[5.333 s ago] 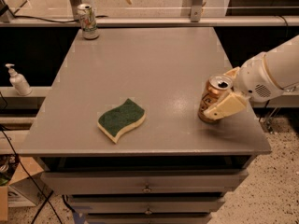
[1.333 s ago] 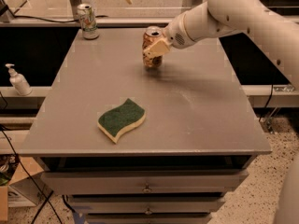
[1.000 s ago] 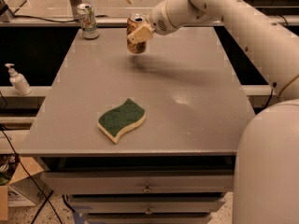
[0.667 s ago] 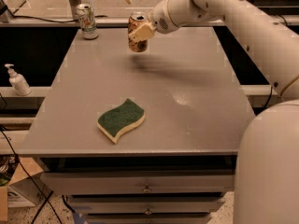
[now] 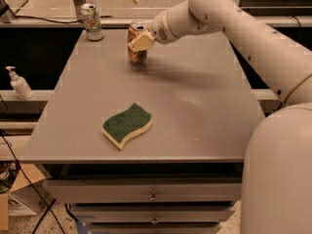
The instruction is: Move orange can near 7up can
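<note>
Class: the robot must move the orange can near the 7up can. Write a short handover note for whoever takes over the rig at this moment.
Pincer: shut on the copper-orange metal drink can, over the far part of the flat grey table.
White-and-green 7up drink can: upright at the far left corner, left of the held can, with a gap between them.
Done: orange can grasped and close to the 7up can.
Left: set it down there, open the pincer, withdraw. Whether it already rests on the table cannot be told.

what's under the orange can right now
Only bare grey table top shows below the orange can. The tool, at the table's far side, grips the can's side. Whether the can's base touches the surface cannot be seen.
</note>
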Tool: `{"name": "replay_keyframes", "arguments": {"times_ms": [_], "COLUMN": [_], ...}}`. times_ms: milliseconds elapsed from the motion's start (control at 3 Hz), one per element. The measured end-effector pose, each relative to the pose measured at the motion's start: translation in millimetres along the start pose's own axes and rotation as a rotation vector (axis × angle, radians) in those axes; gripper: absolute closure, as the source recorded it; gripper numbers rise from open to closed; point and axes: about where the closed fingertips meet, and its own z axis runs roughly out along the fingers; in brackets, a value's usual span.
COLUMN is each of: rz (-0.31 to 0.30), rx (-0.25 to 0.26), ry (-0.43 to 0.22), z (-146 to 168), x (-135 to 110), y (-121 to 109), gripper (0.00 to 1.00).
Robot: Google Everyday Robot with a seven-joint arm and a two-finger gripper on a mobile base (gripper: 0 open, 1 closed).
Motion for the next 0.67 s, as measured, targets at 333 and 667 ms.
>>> {"name": "replay_keyframes", "arguments": {"times_ms": [333,667], "rz": [-0.010,-0.042], "rx": [0.002,0.008], "ry": [0.006,0.011], "z": [18,36], "x": [-6,-18], "y": [1,-1], "gripper": [1.00,1.00]}}
